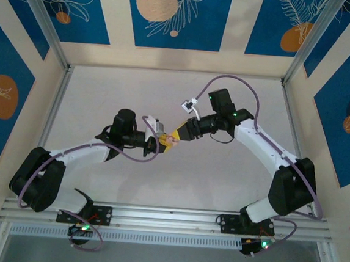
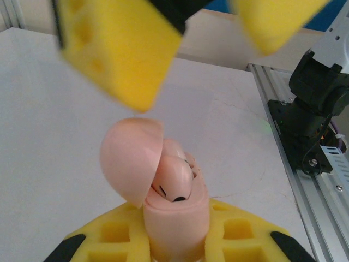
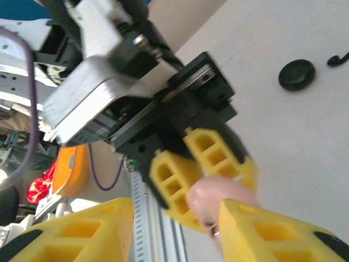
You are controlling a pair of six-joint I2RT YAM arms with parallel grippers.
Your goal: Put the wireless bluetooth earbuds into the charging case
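Observation:
My left gripper (image 2: 177, 232) is shut on the pink charging case (image 2: 177, 218) and holds it upright above the table. The case's lid (image 2: 131, 155) is open, tipped to the left. A pink earbud (image 2: 174, 180) with small black marks sits in the case, and a second pink shape lies behind it. My right gripper (image 2: 202, 71) hangs open just above; one yellow finger (image 2: 117, 49) ends close over the lid. In the right wrist view the case (image 3: 212, 194) lies beside the right finger (image 3: 272, 234). From above, both grippers (image 1: 169, 140) meet at mid-table.
A round black disc (image 3: 296, 75) and a tiny black comma-shaped piece (image 3: 338, 58) lie on the white table (image 2: 49, 136). An aluminium rail (image 2: 305, 180) runs along the table's near edge by the right arm's base (image 2: 319, 109).

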